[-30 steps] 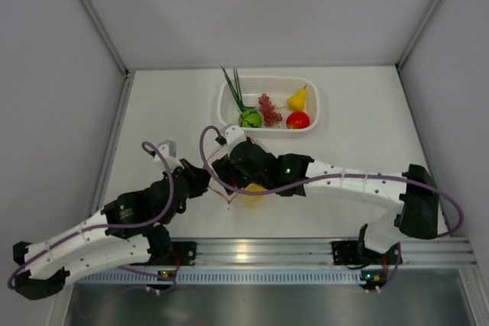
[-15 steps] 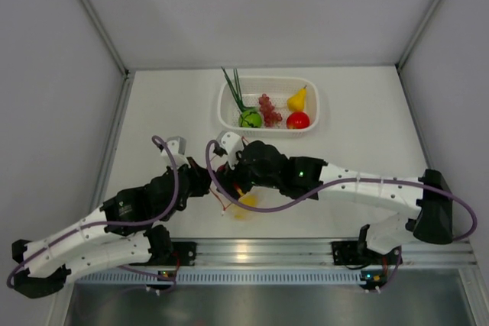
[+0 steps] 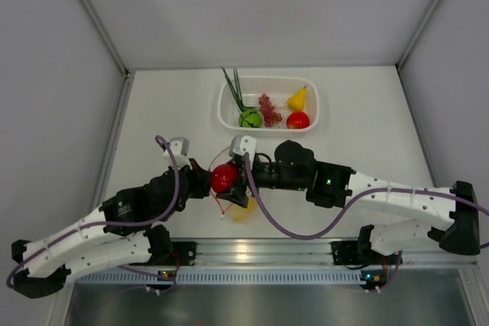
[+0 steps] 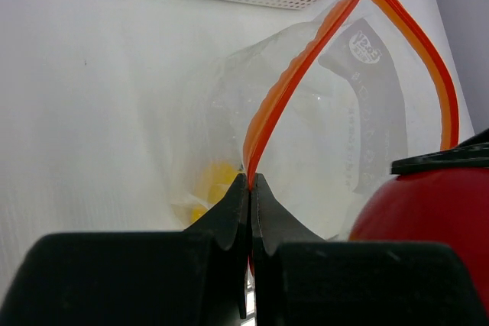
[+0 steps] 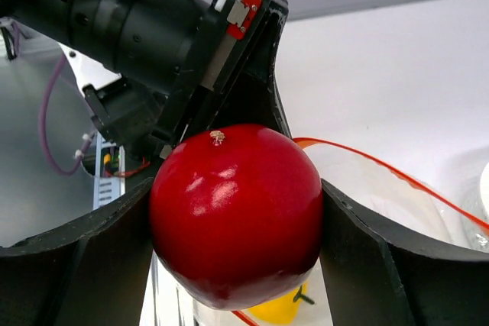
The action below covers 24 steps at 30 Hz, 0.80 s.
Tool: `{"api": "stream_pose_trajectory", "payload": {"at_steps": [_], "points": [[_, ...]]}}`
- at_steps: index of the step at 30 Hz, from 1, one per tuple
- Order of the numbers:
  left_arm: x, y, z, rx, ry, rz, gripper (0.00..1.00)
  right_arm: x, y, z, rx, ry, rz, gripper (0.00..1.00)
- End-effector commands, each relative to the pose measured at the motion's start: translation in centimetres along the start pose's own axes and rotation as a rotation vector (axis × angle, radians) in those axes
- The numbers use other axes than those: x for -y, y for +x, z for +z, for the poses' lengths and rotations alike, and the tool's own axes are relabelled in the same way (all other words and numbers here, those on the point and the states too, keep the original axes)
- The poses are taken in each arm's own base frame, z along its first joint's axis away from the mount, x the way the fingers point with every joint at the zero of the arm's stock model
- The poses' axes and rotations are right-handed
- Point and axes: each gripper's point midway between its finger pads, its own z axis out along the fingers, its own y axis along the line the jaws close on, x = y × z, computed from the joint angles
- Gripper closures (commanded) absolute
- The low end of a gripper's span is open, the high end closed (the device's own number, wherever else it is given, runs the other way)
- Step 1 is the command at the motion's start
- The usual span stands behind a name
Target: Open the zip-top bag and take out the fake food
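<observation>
The clear zip-top bag [image 4: 306,112] with its orange-red zip strip [image 4: 283,89] lies open near the front middle of the table, also in the top view [image 3: 243,205]. My left gripper [image 4: 250,181] is shut on the zip strip. My right gripper [image 5: 233,219] is shut on a red round fake fruit [image 5: 235,211], held above the bag's mouth; it shows in the top view [image 3: 224,177] and at the right of the left wrist view [image 4: 428,219]. A yellow fake fruit [image 4: 218,185] lies inside the bag, also under the red fruit in the right wrist view [image 5: 279,312].
A white perforated basket [image 3: 309,94] at the back middle holds green stalks [image 3: 234,88], a green ball [image 3: 250,118], purplish grapes [image 3: 267,108], a yellow pear [image 3: 297,98] and a red fruit [image 3: 298,120]. Grey walls stand on both sides. The metal rail [image 3: 252,251] runs along the near edge.
My right gripper has drawn back out of the bag with the red fruit in it, which now shows above the bag's mouth. My left gripper has kept its hold on the strip.
</observation>
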Motion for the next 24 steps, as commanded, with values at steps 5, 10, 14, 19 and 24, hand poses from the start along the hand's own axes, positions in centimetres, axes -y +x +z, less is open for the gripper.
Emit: {"api": "stream_pose_trajectory", "payload": {"at_steps": [5, 10, 14, 19, 24], "points": [[0.2, -2.3, -0.8, 0.066, -0.016, -0.052, 1.00, 1.9, -6.9, -4.0, 0.314, 0.155, 0.004, 0.60], [-2.2, -3.0, -1.0, 0.118, -0.142, -0.071, 1.00, 5.8, -7.5, -7.5, 0.425, 0.359, 0.106, 0.62], [-2.8, -3.3, -1.2, 0.137, -0.166, -0.084, 1.00, 8.8, -7.7, -10.0, 0.479, 0.436, 0.184, 0.62], [-2.7, -3.4, -1.3, 0.137, -0.163, -0.082, 1.00, 17.2, -3.9, -12.0, 0.426, 0.692, 0.289, 0.62], [-2.4, -3.1, -1.2, 0.119, -0.152, -0.075, 1.00, 24.8, -0.6, -12.7, 0.317, 0.914, 0.362, 0.60]]}}
